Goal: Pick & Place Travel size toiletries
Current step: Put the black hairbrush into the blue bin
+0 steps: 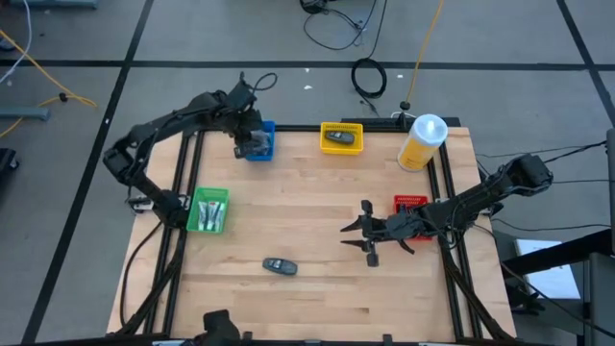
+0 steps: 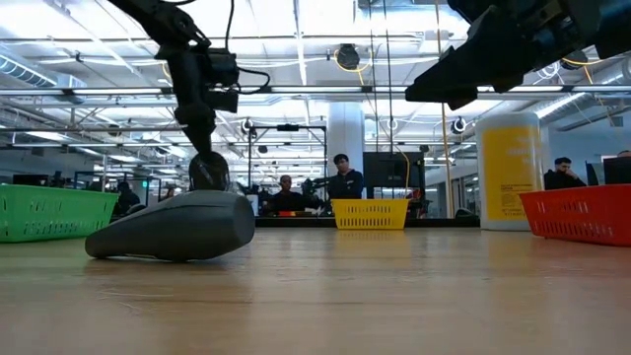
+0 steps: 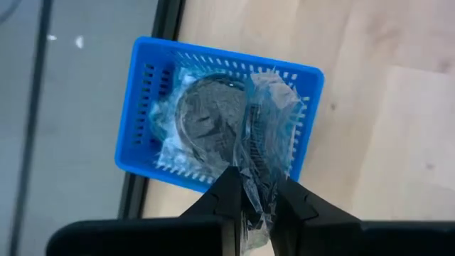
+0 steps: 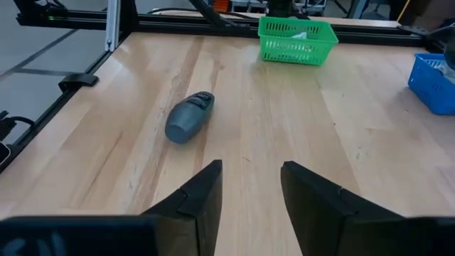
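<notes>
My left gripper (image 3: 256,188) hovers over the blue tray (image 3: 142,107) at the table's far left (image 1: 267,149), shut on a flat grey disc in clear wrap. Another wrapped grey disc (image 3: 206,121) lies flat in that tray. A dark oblong mini bottle (image 1: 279,266) lies on its side on the bare wood near the table's near edge; it also shows in the low view (image 2: 177,229) and the right wrist view (image 4: 188,117). My right gripper (image 1: 356,234) is open, above the table to the right of that bottle, touching nothing. My left gripper pinches the clear wrap (image 3: 259,153) of a grey disc between its two fingers, coming from above and pointing down. The wrapped disc hangs edge-on below the fingers, its lower part inside the blue tray. My own fingers hide how far back the wrap reaches.
A green tray (image 1: 209,210) with slim items stands at the left edge, a yellow tray (image 1: 341,137) holding a dark item at the far edge, a red tray (image 1: 410,205) at the right. A tall yellow bottle (image 1: 423,142) stands in the far right corner. People sit beyond the table.
</notes>
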### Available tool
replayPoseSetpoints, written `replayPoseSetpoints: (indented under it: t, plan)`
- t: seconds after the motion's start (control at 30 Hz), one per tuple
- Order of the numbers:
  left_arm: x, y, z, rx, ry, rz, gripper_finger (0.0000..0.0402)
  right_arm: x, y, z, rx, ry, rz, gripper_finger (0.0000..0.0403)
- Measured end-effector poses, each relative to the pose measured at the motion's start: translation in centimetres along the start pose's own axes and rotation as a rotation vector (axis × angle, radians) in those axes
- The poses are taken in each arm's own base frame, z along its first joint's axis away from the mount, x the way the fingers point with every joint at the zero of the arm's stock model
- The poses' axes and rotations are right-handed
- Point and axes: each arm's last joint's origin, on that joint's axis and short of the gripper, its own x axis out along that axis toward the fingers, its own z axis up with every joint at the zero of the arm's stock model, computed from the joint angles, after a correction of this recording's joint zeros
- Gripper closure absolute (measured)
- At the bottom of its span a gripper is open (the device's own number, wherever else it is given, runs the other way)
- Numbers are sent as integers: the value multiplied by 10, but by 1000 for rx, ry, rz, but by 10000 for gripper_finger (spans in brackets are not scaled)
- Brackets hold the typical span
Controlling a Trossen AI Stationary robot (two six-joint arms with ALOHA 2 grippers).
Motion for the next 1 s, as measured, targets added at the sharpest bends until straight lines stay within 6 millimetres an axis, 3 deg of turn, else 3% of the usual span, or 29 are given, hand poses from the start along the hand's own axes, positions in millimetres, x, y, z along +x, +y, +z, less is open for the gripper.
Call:
replayPoseSetpoints:
  t: [0.27, 0.73, 0.9, 1.0]
  plan:
    - [-13, 13, 0, -19, -72, -77, 362, 0, -2, 0, 0, -5, -50, 268]
    - [41, 36, -11, -83, 9, -204, 362, 0, -2, 0, 19, -4, -50, 268]
    - [52, 44, -13, -88, 18, -189, 356, 0, -2, 0, 19, -3, -50, 268]
    - [53, 47, -11, -83, -5, -159, 332, 0, -2, 0, 19, -3, -51, 268]
